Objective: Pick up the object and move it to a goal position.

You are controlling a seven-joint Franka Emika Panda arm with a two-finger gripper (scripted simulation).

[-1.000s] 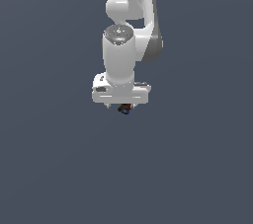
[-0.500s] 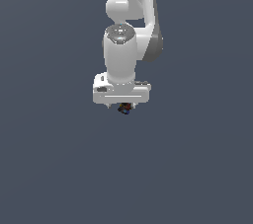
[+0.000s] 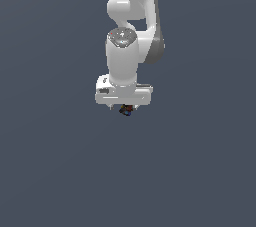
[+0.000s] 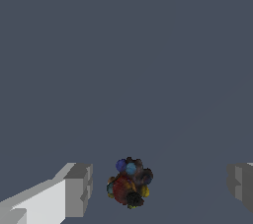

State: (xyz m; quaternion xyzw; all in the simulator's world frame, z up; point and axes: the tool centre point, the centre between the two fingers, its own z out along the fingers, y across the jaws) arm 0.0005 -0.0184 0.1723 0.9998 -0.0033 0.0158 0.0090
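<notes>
Gripper (image 4: 158, 188) jaws wide open, straddling the object (image 4: 129, 183) without contact; grasp not made; lift and goal move remain.

The ground (image 3: 55, 171) is a plain, flat, dark grey-blue surface that fills both views, without marks or edges. The object (image 4: 129, 183), a small dark lump with red, blue and yellowish patches, lies on it; no other item shows.

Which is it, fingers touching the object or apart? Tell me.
Apart. The wrist view shows plain bare floor between the object and each finger; the gripper stands open around it.
</notes>
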